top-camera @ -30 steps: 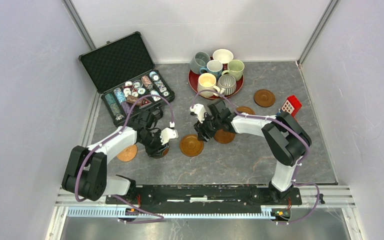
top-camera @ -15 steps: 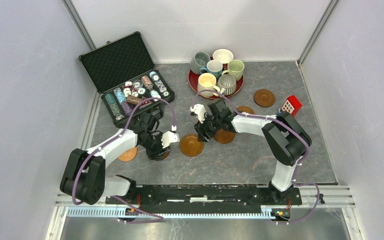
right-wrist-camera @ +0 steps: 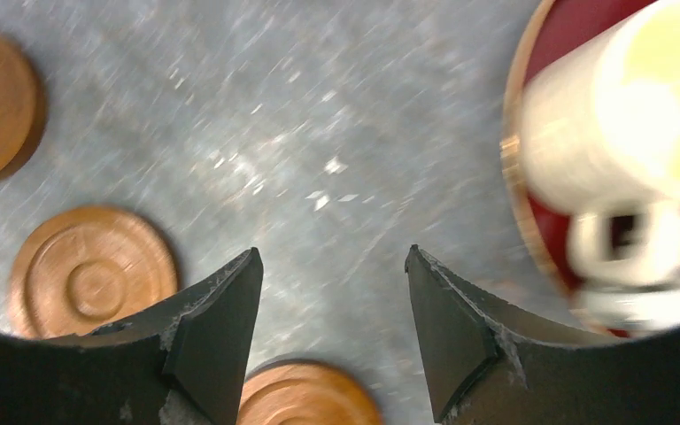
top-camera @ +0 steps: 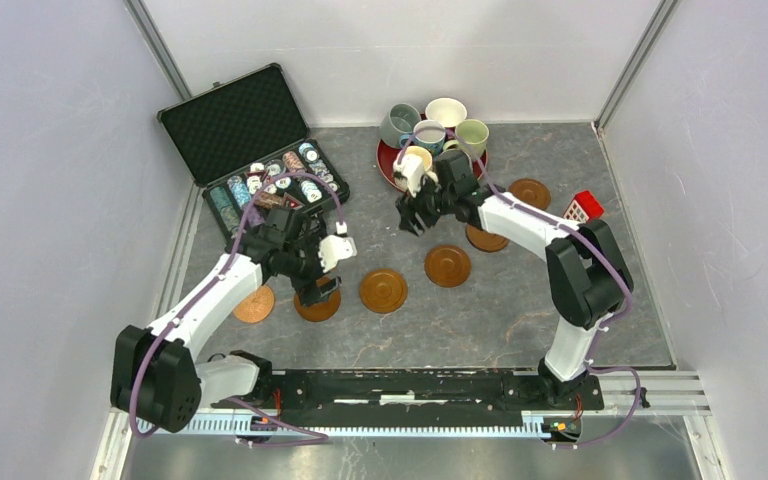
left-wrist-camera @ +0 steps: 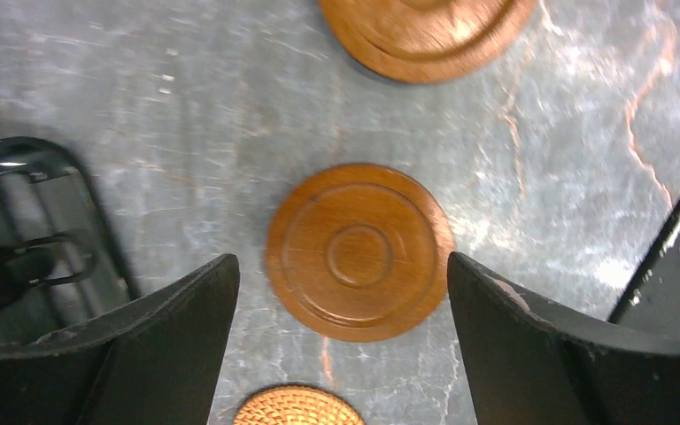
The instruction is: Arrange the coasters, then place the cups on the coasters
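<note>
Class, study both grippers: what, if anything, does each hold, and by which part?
Neither holds anything: the left gripper is open over a coaster, the right gripper open too.

No readable text, numbers or brand marks in any view. The poker chips (top-camera: 272, 185) in the black case (top-camera: 232, 122) at far left have patterned faces, but they're too small to read. The red box (top-camera: 585, 208) at far right has white squares on its face, with no legible characters. The coaster (left-wrist-camera: 359, 252) in the left wrist view shows only concentric turned rings, no lettering.
</note>
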You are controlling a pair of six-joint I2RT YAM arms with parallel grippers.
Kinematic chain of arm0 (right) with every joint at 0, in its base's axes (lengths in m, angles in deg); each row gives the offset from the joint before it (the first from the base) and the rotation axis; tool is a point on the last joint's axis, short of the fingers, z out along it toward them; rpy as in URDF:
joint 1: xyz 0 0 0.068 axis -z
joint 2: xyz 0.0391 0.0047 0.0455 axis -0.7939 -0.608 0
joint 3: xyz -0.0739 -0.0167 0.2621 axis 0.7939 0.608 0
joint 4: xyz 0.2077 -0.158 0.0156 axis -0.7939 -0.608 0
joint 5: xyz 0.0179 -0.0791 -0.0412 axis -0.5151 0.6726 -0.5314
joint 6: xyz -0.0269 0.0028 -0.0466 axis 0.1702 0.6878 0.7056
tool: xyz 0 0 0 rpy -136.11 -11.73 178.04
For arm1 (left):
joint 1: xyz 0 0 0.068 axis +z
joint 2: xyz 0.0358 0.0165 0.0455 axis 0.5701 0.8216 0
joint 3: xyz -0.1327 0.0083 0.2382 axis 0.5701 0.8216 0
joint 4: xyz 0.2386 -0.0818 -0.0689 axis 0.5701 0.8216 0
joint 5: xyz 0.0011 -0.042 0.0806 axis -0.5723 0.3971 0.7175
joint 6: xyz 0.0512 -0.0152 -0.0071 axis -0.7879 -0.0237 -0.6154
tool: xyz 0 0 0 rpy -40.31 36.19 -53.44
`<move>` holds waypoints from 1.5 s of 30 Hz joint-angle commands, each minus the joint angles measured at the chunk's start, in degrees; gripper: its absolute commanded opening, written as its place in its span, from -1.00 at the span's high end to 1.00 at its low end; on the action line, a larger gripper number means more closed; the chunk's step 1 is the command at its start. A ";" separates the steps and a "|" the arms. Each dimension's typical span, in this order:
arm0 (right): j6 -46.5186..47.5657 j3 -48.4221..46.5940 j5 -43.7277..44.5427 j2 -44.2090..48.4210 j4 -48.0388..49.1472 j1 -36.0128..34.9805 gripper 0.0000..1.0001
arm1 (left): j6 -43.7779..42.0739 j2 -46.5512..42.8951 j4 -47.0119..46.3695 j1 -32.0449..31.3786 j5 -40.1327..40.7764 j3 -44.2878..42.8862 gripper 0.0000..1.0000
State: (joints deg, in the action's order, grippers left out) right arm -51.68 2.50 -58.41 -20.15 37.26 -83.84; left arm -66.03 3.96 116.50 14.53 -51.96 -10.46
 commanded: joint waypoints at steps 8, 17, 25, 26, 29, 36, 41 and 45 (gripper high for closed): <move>4.67 -19.11 12.50 -9.47 -0.62 0.19 -0.26 | 20.95 0.76 -7.87 4.77 -1.68 -9.80 -0.93; 4.87 -31.49 21.89 -20.64 -1.23 -3.07 -0.16 | 24.67 0.99 -8.40 8.57 -4.09 -11.35 -0.93; 4.96 -39.45 29.30 -28.08 -1.31 -4.40 -0.11 | 23.58 -0.06 -8.99 8.88 -2.51 -9.38 -0.93; 4.96 -39.72 29.30 -28.70 -0.97 -4.38 -0.10 | 23.49 -0.35 -9.06 8.89 -2.53 -9.26 -0.93; 5.39 -40.51 29.77 -30.31 0.16 -4.44 -0.07 | 23.44 -0.65 -9.11 8.89 -2.61 -9.06 -0.93; 6.97 -42.29 32.36 -34.36 0.98 -4.57 0.03 | 23.12 -0.91 -9.16 8.89 -2.69 -8.81 -0.93; 8.20 -42.46 34.59 -36.19 1.49 -4.57 0.11 | 22.93 -1.12 -9.52 8.89 -2.45 -8.14 -0.92; 8.05 -42.27 33.57 -37.24 0.94 -4.57 0.20 | 22.87 -1.51 -9.68 8.84 -2.44 -8.01 -0.93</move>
State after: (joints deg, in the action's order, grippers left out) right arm -44.27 -37.57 -25.59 -55.76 36.32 -88.60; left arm -44.30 4.40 108.80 23.16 -53.92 -18.77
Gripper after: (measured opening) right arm 0.420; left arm 0.961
